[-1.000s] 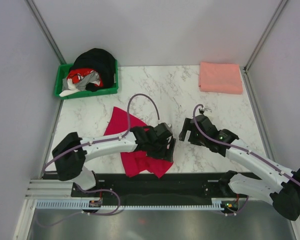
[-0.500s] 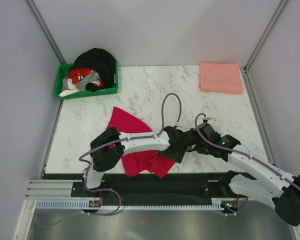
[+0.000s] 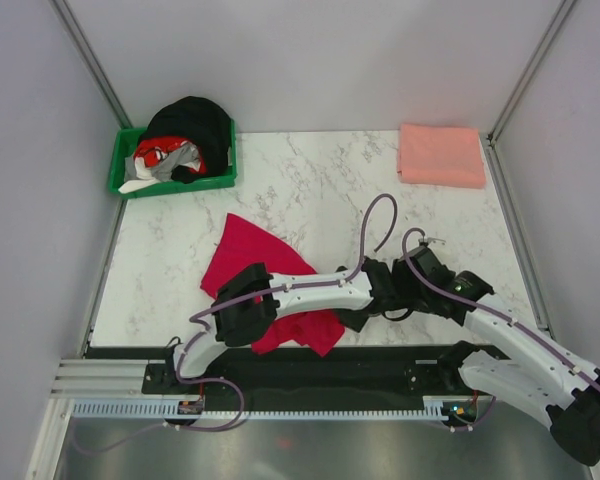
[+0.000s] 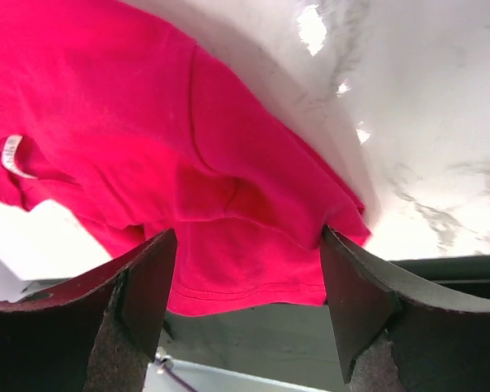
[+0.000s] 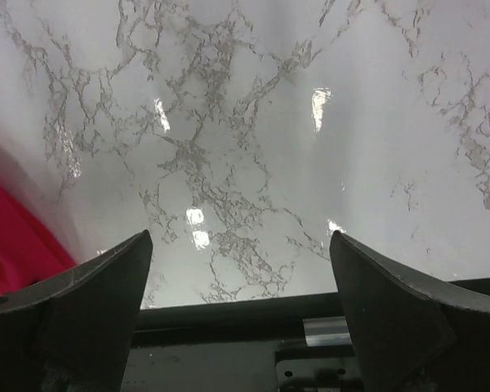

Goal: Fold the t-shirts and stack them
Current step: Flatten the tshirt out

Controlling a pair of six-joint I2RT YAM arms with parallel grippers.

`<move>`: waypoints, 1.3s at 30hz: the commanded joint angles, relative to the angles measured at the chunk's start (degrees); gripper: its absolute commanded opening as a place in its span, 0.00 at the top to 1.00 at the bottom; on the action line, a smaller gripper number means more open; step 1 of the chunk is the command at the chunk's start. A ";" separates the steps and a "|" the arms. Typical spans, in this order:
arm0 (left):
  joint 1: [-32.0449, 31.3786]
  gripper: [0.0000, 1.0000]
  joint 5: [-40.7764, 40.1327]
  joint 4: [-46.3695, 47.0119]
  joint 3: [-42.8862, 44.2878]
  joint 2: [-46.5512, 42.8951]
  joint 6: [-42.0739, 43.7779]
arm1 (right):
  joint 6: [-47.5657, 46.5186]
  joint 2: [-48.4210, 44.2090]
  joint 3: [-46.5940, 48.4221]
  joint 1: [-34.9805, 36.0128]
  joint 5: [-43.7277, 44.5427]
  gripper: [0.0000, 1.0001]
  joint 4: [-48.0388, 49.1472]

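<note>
Overhead first: pink t-shirt (image 3: 441, 155) sits folded far right on the surface (image 3: 310, 180), while red t-shirt (image 3: 250, 255) lies crumpled near left, so folding it looks like the current step. Left wrist: left end effector (image 4: 247, 245) apart above red cloth, gripping nothing. Right wrist: right end effector (image 5: 241, 241) wide apart over bare marble. Next up, probably pinching a hem.

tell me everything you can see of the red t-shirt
The red t-shirt is vivid crimson soft cloth, crumpled and unfolded, lying on the marble table with its hem at the near edge. A small white label shows on it. The left arm stretches over it; the open left gripper hovers by it, gripping nothing.
</note>
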 commanded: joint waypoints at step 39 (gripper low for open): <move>-5.22 0.22 -5.50 14.57 -4.24 -3.87 -9.89 | -15.20 13.87 44.44 -9.27 -4.77 0.02 -3.14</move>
